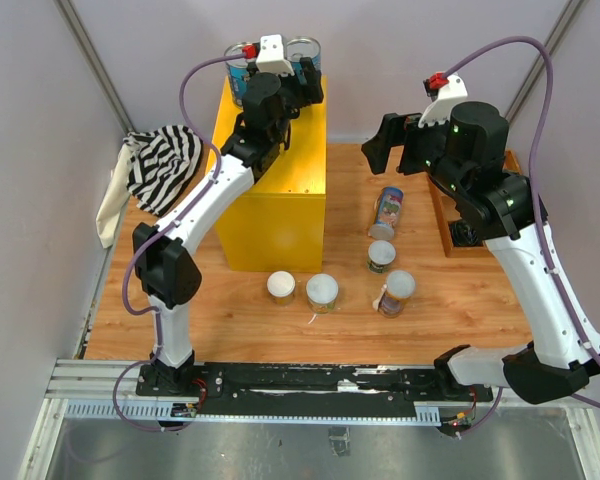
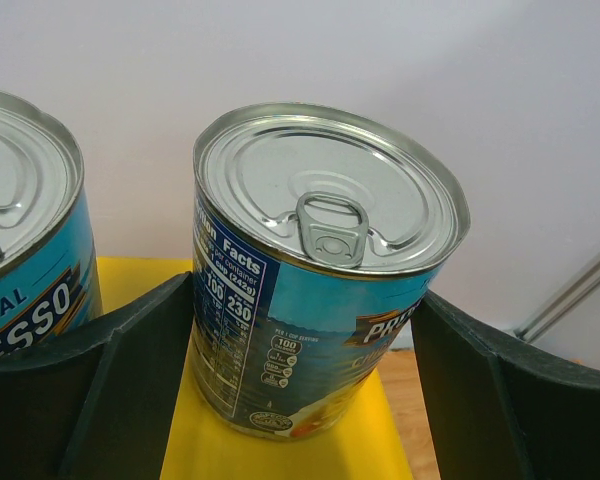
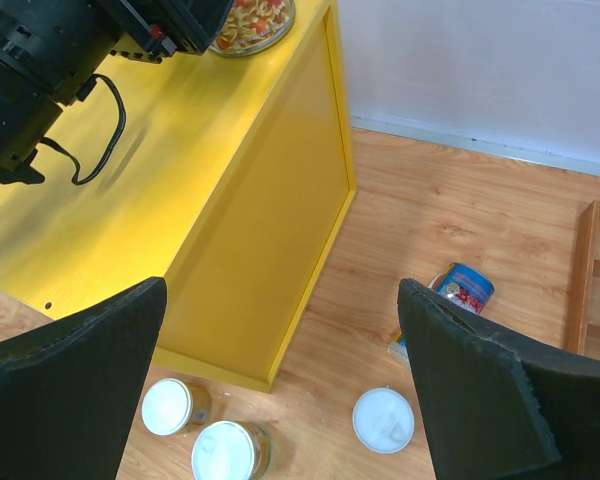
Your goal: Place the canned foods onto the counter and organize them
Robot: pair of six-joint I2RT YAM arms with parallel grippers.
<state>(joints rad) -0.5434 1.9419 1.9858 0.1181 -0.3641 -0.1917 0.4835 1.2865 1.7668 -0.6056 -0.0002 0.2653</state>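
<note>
We start with the wooden surface (image 1: pixel 460 310), which carries everything. On its far left part stands the yellow counter (image 1: pixel 280 200).

The left fingers (image 2: pixel 130 390) lie close against both sides of the right-hand can (image 2: pixel 320 260). That can stands upright at the far edge of the counter's top, just beside its blue neighbour (image 2: pixel 20 250). We cannot tell whether the fingers press it or only flank it. The right fingers (image 3: pixel 70 390) are spread wide, hold nothing, and hover above the surface near the counter's side.

We judge the step in hand to be setting the second can in its row. Next, the left fingers should open fully and draw straight back without nudging either can.

Five cans wait on the surface: a blue one lying on its side (image 1: pixel 388 208) and four upright ones with pale tops near the front.

On the right-hand can we read "Facts", the figures 100 and 230, and the letters "PR". The neighbour shows "ESSO" and "NAL".
</note>
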